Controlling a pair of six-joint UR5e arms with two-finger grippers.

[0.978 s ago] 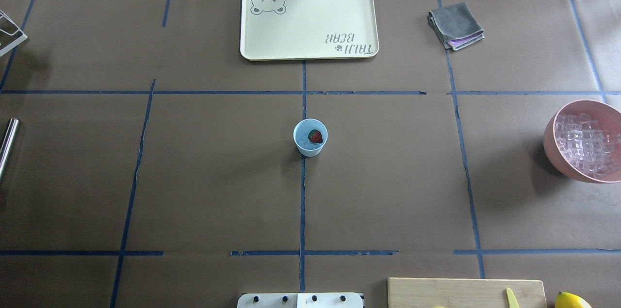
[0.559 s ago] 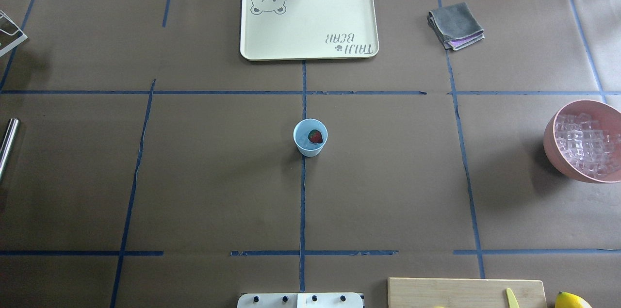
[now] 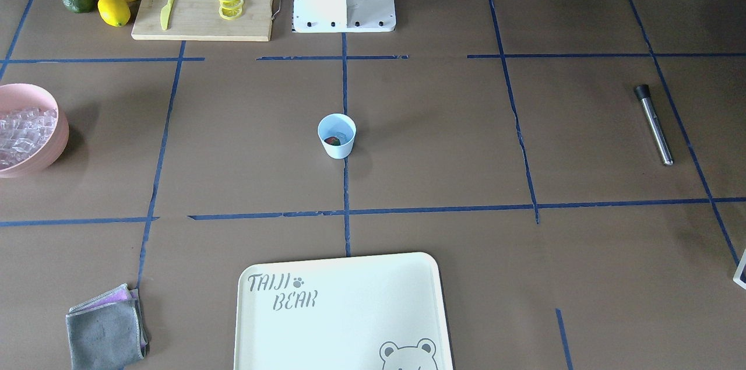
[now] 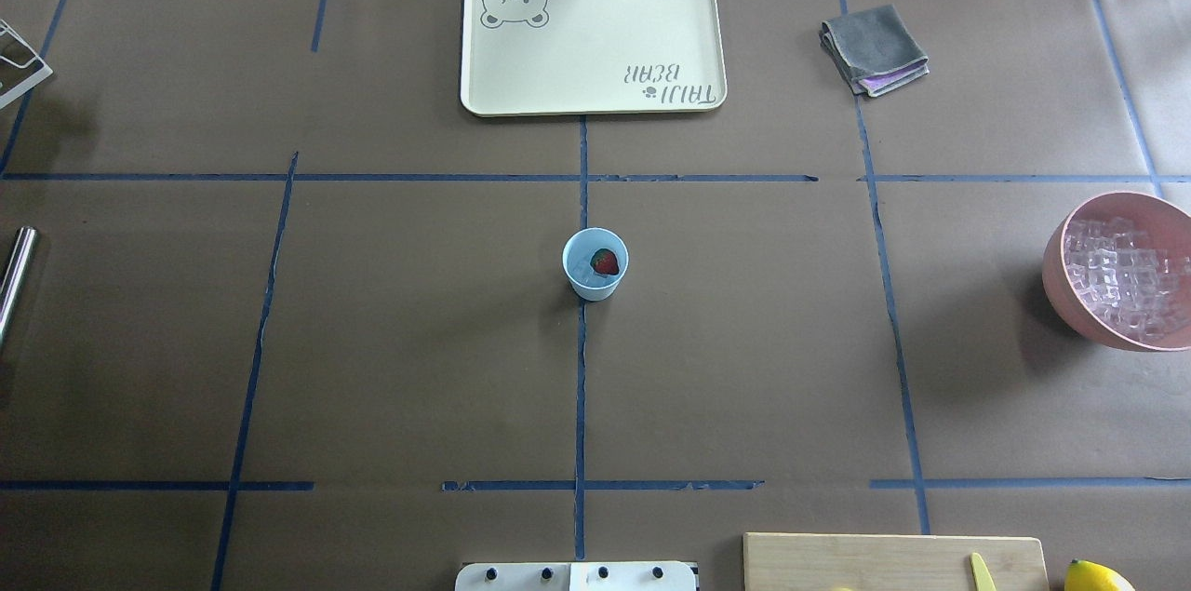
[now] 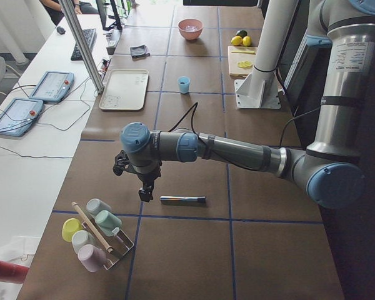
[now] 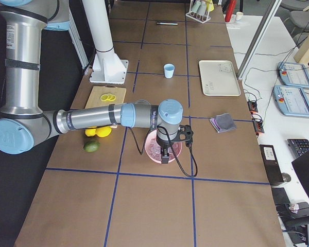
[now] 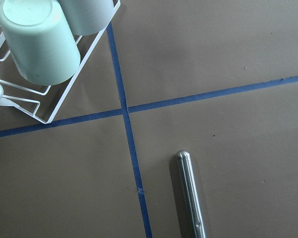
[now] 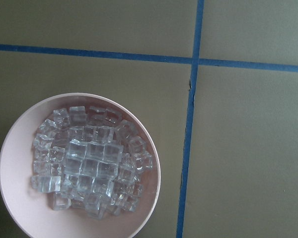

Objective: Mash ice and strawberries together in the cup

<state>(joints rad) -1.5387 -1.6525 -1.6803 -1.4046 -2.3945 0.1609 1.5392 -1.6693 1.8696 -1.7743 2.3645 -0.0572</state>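
Observation:
The small light-blue cup (image 4: 595,279) stands upright at the table's centre, also seen in the front view (image 3: 337,145). One red strawberry (image 4: 605,262) and some clear ice (image 4: 581,270) lie inside it. More ice (image 8: 87,163) fills the pink bowl (image 4: 1056,256) at the robot's far right. My left gripper (image 5: 144,194) hangs over the table's left end, beside a metal rod (image 7: 191,198). My right gripper (image 6: 165,157) hangs over the pink bowl. Neither wrist view shows fingers, so I cannot tell whether either gripper is open or shut.
A cream tray (image 4: 592,98) lies at the far middle. A folded grey cloth (image 4: 875,47) is at the far right. A cutting board (image 3: 204,26) with lemon slices and a knife, two lemons (image 3: 119,0) and an avocado sit near the base. A cup rack (image 7: 39,44) is at the left end.

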